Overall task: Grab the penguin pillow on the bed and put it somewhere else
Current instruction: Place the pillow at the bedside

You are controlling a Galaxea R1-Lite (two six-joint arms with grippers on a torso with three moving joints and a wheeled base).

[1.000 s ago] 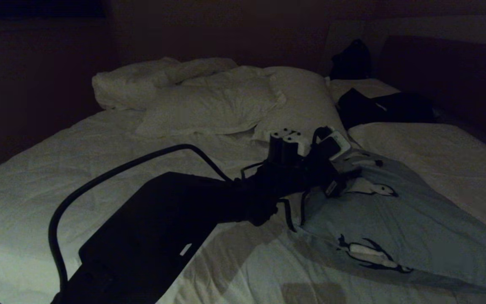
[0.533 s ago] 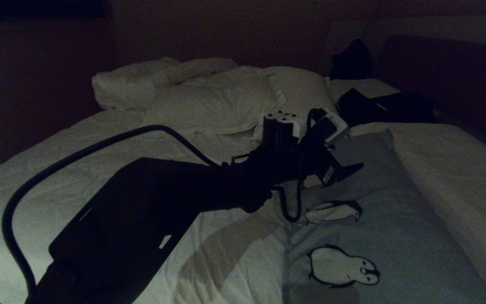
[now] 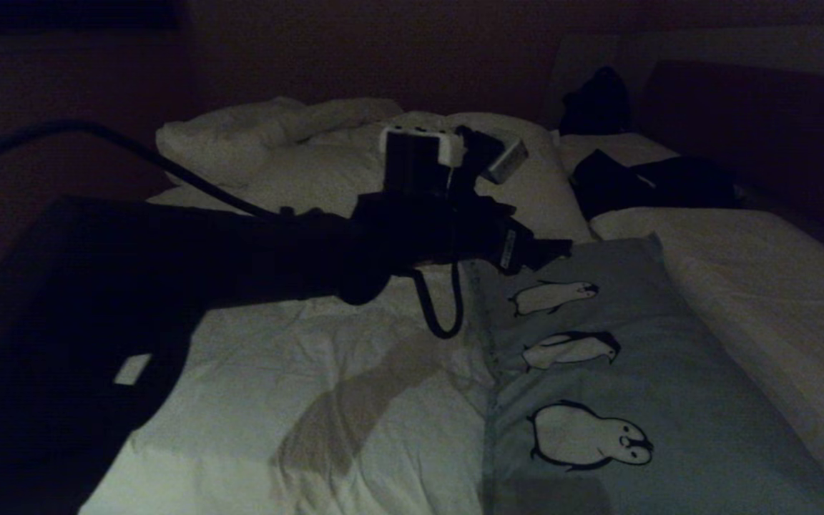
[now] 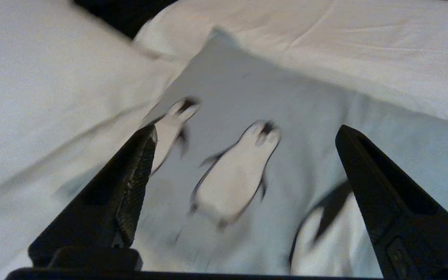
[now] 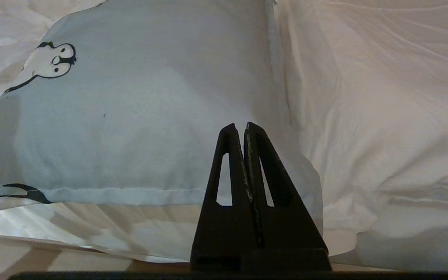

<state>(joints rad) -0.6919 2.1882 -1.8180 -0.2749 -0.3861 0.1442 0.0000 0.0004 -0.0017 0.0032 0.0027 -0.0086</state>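
The penguin pillow (image 3: 641,372) is seen lying flat on the bed (image 3: 312,400), the left gripper (image 4: 243,175) spread wide and empty above it. If lowered again, a corner could be snagged and dragged.

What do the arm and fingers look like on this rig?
Left arm: black links with a looping black cable, small white labels and a white-topped module at the wrist. Left gripper: black tapered fingers with textured inner pads. Right gripper: black triangular fingers with cut-out slots.
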